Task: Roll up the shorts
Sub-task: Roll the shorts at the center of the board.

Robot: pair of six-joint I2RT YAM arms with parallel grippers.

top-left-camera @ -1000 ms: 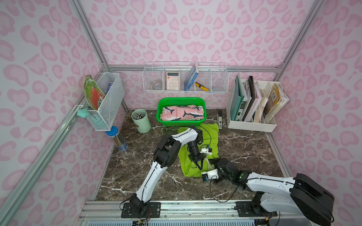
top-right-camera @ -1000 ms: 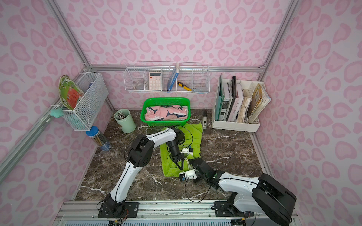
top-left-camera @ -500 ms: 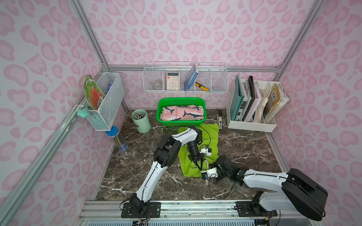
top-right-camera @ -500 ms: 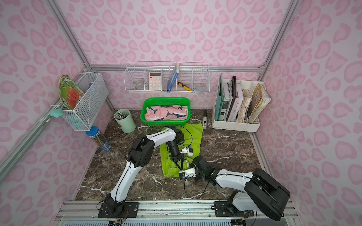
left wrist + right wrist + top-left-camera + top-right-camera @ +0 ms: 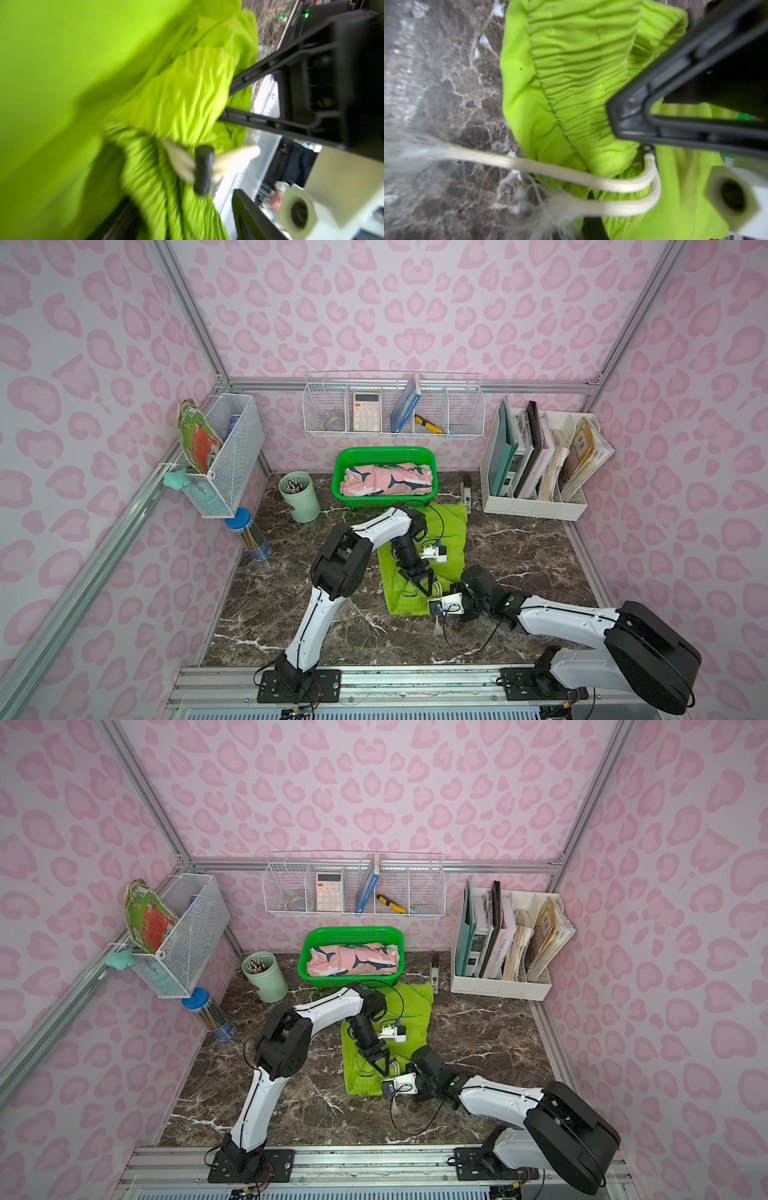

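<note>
The lime green shorts (image 5: 446, 531) lie spread on the marble table, with the gathered waist toward the front. My left gripper (image 5: 426, 588) points down over the waist with its jaws open; in the left wrist view the waistband (image 5: 176, 97) runs between its spread fingers (image 5: 247, 216). My right gripper (image 5: 441, 596) comes in from the right and is shut on the white drawstring. The white drawstring (image 5: 550, 169) loops out from it onto the marble. The pink shark-print shorts (image 5: 386, 483) lie rolled in the green basket (image 5: 338, 472) at the back.
A mint cup of pens (image 5: 299, 497) and a blue-lidded jar (image 5: 249, 533) stand at the back left. A white file holder (image 5: 536, 464) fills the back right. A small dark object (image 5: 466, 489) lies beside the shorts' far corner. Wire baskets hang on the walls.
My right gripper has shut on the drawstring. My left gripper has opened and let go of the cloth.
</note>
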